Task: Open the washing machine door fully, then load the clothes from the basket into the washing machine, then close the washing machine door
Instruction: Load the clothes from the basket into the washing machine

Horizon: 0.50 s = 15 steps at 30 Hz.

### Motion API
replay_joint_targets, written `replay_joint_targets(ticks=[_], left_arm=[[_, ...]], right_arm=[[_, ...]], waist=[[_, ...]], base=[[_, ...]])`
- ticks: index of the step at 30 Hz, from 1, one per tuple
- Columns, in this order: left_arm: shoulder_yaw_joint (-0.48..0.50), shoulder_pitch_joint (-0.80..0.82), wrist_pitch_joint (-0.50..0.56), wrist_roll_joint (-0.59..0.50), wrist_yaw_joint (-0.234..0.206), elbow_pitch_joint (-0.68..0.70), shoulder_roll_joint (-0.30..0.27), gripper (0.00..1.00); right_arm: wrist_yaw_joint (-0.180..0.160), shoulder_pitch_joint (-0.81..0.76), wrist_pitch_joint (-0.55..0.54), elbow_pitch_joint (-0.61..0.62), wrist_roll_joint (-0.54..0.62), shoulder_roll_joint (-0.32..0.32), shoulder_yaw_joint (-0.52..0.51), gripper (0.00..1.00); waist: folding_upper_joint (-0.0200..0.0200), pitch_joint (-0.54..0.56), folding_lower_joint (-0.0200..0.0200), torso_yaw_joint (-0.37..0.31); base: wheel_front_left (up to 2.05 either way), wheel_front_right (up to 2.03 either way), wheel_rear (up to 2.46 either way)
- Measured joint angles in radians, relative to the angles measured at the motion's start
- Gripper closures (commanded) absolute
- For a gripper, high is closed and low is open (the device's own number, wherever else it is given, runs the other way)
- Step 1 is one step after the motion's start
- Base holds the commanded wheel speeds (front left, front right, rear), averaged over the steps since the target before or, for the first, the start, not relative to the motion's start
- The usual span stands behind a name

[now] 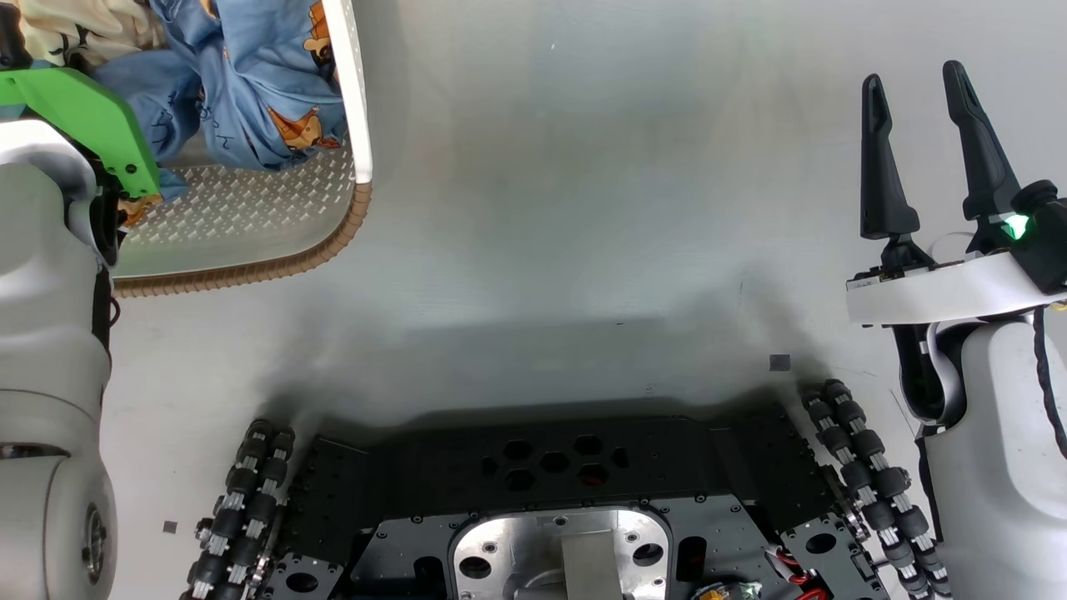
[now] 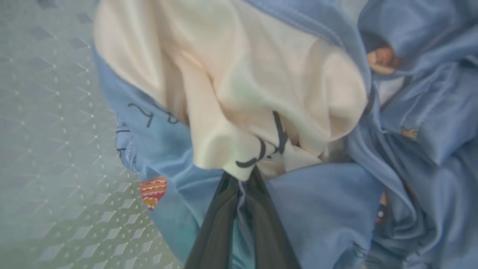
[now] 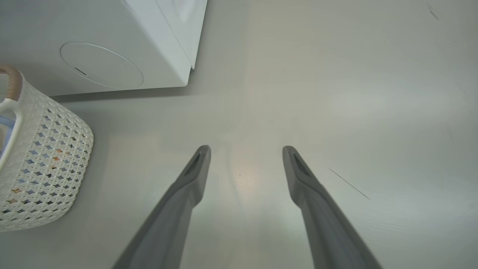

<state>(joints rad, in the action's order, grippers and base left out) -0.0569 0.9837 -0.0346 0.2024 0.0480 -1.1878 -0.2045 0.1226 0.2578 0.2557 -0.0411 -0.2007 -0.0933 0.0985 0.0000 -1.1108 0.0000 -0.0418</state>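
Observation:
The cream-white basket [image 1: 250,271] sits at the upper left of the head view with the light blue clothes [image 1: 250,83] bunched inside. In the left wrist view my left gripper [image 2: 241,177] is shut on the clothes [image 2: 321,209], its two dark fingers pinching blue fabric just below a cream panel [image 2: 242,82], over the basket's perforated floor [image 2: 56,130]. My right gripper [image 1: 913,75] hangs open above bare floor at the right, nothing between its fingers [image 3: 246,149]. A lower corner of the washing machine [image 3: 149,37] shows in the right wrist view. The washing machine door is out of view.
The robot's black wheeled base [image 1: 550,475] fills the bottom of the head view. The basket [image 3: 44,164] stands just in front of the washer's round service flap [image 3: 101,65]. Grey floor [image 1: 583,208] stretches between basket and right arm.

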Motion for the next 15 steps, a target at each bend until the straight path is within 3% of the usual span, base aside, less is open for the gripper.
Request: replay_joint_targets(ticks=[15], left_arm=[[0.021, -0.007, -0.1, 0.01, 0.013, -0.034, 0.005, 1.0]], right_arm=[[0.0, 0.055, 0.0, -0.009, -0.01, 0.006, -0.005, 0.0]], waist=[[0.0, 0.072, 0.0, -0.004]], base=[[0.0, 0.0, 0.0]])
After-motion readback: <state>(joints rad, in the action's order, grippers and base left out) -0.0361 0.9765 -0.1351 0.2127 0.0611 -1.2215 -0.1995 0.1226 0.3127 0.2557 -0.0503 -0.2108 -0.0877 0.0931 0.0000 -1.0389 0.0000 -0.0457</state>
